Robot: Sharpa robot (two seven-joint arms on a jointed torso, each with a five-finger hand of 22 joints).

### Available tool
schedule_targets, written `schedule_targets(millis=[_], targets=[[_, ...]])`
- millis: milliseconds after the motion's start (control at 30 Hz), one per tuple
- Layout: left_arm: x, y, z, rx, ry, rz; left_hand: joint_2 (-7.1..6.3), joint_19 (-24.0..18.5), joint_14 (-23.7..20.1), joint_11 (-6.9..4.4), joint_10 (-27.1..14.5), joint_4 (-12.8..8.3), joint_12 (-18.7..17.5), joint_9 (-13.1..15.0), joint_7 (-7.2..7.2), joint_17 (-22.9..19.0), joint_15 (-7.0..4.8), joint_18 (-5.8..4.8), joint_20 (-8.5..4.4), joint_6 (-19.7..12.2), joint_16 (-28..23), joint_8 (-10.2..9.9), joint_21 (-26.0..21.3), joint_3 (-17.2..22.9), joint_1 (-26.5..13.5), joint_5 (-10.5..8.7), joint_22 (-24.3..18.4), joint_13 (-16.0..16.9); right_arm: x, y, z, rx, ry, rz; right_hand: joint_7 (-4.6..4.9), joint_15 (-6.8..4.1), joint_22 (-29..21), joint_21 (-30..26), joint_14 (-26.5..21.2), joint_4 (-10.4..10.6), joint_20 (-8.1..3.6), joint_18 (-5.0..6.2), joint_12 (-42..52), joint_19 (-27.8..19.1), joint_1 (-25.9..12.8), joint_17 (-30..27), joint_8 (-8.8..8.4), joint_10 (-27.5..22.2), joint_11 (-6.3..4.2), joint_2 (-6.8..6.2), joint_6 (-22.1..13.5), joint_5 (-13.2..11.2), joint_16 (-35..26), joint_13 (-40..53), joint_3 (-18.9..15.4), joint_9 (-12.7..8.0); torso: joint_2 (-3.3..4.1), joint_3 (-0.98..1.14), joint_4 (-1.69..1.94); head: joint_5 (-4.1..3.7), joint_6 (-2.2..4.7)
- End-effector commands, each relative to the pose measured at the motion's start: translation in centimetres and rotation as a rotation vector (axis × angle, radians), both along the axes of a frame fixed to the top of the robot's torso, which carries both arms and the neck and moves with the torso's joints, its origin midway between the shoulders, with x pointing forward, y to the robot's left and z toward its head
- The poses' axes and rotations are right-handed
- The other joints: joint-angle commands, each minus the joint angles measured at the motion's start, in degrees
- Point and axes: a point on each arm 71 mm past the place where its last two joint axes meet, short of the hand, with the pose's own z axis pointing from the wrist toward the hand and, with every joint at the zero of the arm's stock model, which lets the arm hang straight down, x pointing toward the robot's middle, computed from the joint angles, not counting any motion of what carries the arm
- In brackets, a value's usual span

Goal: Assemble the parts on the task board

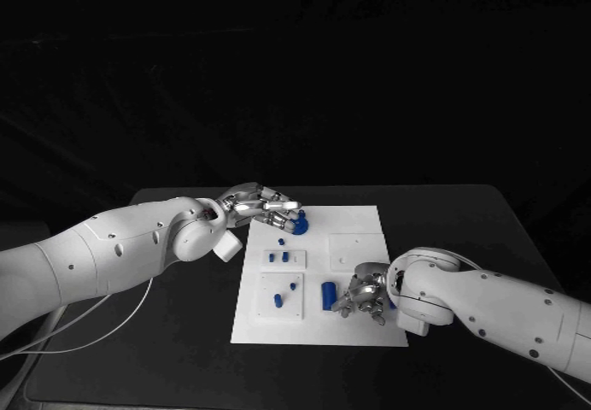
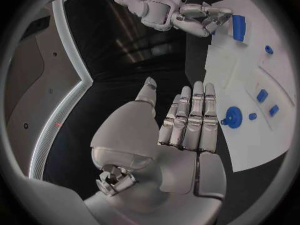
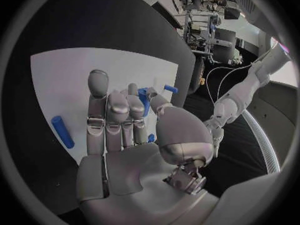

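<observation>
The white task board is lying in the middle of the black table. A blue cylinder is lying flat near the board's near edge, its long axis running from the robot's side toward the far side. The right hand is hovering just beside it, fingers extended and holding nothing. The left hand is reaching over the board's far corner, fingers straight and empty, next to a round blue knob standing there

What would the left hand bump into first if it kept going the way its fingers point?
Probably the round blue part on the task board; the left hand points at it, though depth is unclear.
</observation>
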Motion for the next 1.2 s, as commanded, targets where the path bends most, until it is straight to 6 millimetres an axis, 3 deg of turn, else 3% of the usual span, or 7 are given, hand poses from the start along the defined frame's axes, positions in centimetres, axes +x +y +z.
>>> schedule_targets(millis=[33, 300, 333, 467, 867, 967, 1200], targets=[[-0.13, -0.18, -0.17, 0.008, 0.009, -0.026, 0.43, -0.09, -0.47, -0.07, -0.31, -0.19, -0.16, -0.03, -0.13, 0.0, 0.03, 0.08, 0.29, 0.38, -0.16, -0.21, -0.24, 0.05, -0.02, 0.26, -0.06, 0.05, -0.54, 0.17, -0.48, 0.008, 0.071, 0.039, 0.39, 0.04, -0.07, -0.46, -0.03, -0.17, 0.11, -0.75, -0.06, 2.4, 1.23, -0.25, 0.01, -0.27, 0.25, 0.21, -0.27, 0.06, -0.3, -0.16, -2.14, 0.43, -0.03, -0.03, -0.05, -0.02, 0.05], [-0.1, 0.03, -0.32, 0.018, 0.009, -0.021, 0.74, -0.07, -0.43, -0.08, -0.31, -0.59, -0.16, -0.03, -0.15, 0.0, 0.02, 0.08, 0.28, 0.43, -0.15, -0.22, -0.22, -0.03, 0.13, 0.32, -0.05, 0.04, -0.58, -0.28, -0.65, 0.028, 0.064, 0.017, 0.45, 0.02, -0.01, -0.5, -0.07, 0.18, 0.12, -0.68, -0.01, 2.44, 1.11, -0.32, 0.04, -0.31, 0.3, -1.54, -0.22, -0.04, -0.24, -0.32, -5.8, 0.71, -0.02, -0.01, 0.04, -0.22, 0.05], [-0.1, 0.07, -0.33, 0.019, 0.007, -0.019, 0.74, -0.07, -0.43, -0.08, -0.31, -0.59, -0.16, -0.03, -0.15, 0.0, 0.02, 0.08, 0.28, 0.43, -0.15, -0.22, -0.22, -0.03, 0.13, 0.32, -0.05, 0.04, -0.59, -0.4, -0.68, 0.031, 0.058, 0.01, 0.47, 0.0, 0.05, -0.46, -0.08, 0.83, 0.09, -0.7, -0.03, 2.47, 2.05, -0.28, 0.0, -0.29, 0.3, -1.3, -0.23, -0.01, -0.21, -0.37, -7.44, 0.72, -0.02, 0.0, 0.01, -0.18, 0.05], [-0.11, 0.04, -0.32, 0.018, 0.005, -0.02, 0.86, -0.04, -0.43, -0.09, -0.27, -0.81, -0.15, -0.03, -0.15, 0.0, 0.03, 0.08, 0.27, 0.46, -0.15, -0.23, -0.2, -0.13, 0.16, 0.32, -0.05, 0.05, -0.58, -0.59, -0.72, 0.035, 0.049, 0.0, 0.42, -0.04, 0.09, -0.44, -0.09, 1.29, 0.05, -0.7, 0.06, 2.5, 2.83, -0.22, 0.02, -0.23, 0.26, -0.8, -0.17, 0.01, -0.18, -0.36, -8.56, 0.7, -0.01, -0.01, 0.01, -0.08, 0.01], [-0.16, -0.02, -0.31, 0.014, 0.0, -0.022, 0.9, -0.03, -0.43, -0.09, -0.25, -0.96, -0.16, -0.03, -0.16, 0.0, 0.02, 0.07, 0.26, 0.55, -0.16, -0.22, -0.2, -0.19, 0.18, 0.31, -0.05, 0.04, -0.74, -0.71, -0.52, 0.093, 0.029, -0.036, 0.31, -0.09, 0.25, -0.05, -0.02, 1.01, 0.03, -0.67, 0.47, 2.58, 3.23, -0.14, 0.03, -0.03, 0.18, -0.22, 0.01, 0.2, -0.02, -0.17, -8.18, 0.78, -0.01, 0.05, -0.06, 0.06, -0.03], [-0.18, -0.05, -0.31, 0.013, 0.0, -0.023, 0.9, -0.03, -0.43, -0.09, -0.25, -0.96, -0.16, -0.03, -0.16, 0.0, 0.02, 0.07, 0.26, 0.55, -0.16, -0.22, -0.2, -0.19, 0.18, 0.31, -0.05, 0.04, -0.68, -0.71, -0.53, 0.092, 0.024, -0.044, 0.29, -0.11, 0.25, -0.03, -0.03, 1.93, 0.02, -0.65, 0.54, 2.57, 2.35, -0.15, -0.02, 0.0, 0.15, 1.25, -0.05, 0.13, 0.02, -0.14, -7.76, 0.8, -0.02, 0.02, 0.01, 0.0, 0.01], [-0.18, -0.07, -0.32, 0.012, 0.0, -0.024, 0.9, -0.03, -0.43, -0.09, -0.25, -0.96, -0.16, -0.03, -0.16, 0.0, 0.02, 0.07, 0.26, 0.55, -0.16, -0.22, -0.2, -0.19, 0.18, 0.31, -0.05, 0.04, -0.53, -0.57, -0.57, 0.082, 0.014, -0.058, 0.09, -0.32, 0.23, 0.05, -0.06, 1.85, -0.23, -0.87, 0.52, 2.59, 2.24, -0.05, -0.02, 0.07, -0.08, 3.73, -0.2, -0.11, 0.03, -0.05, -4.77, 0.42, 0.0, -0.02, 0.02, -0.16, 0.03]])
